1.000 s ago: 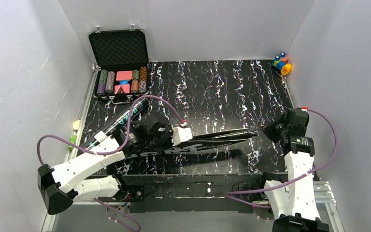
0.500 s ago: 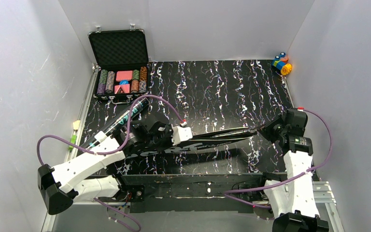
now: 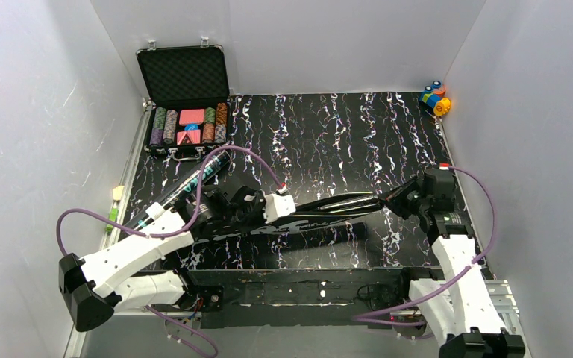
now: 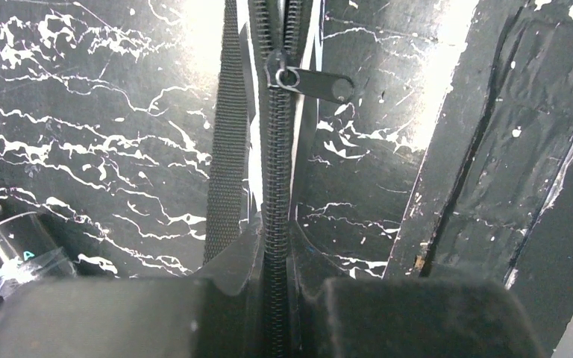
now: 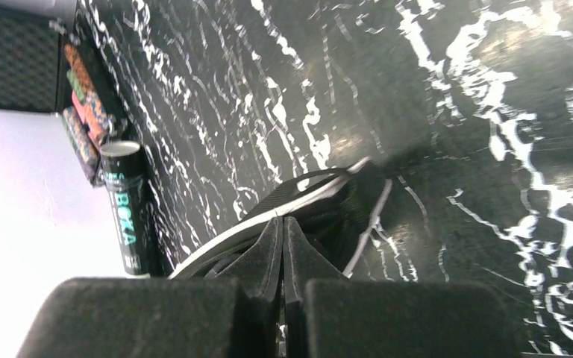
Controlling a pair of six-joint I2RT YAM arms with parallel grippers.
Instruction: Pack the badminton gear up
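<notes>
Racket bag (image 3: 328,206) partly zipped, I am clamping it in left gripper (image 4: 274,294) and right gripper (image 5: 283,287), tube (image 3: 186,186) lying outside.

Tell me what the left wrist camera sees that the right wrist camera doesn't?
Only the left wrist view: the zipper of the black racket-shaped fabric bag, its flat pull tab and a woven black strap alongside. Only the right wrist view: the open black case of poker chips. Both: the bag, the black white-veined tabletop, the long dark tube with teal lettering (just an end in the left view), and that arm's gripper shut on the bag: left gripper, right gripper.
</notes>
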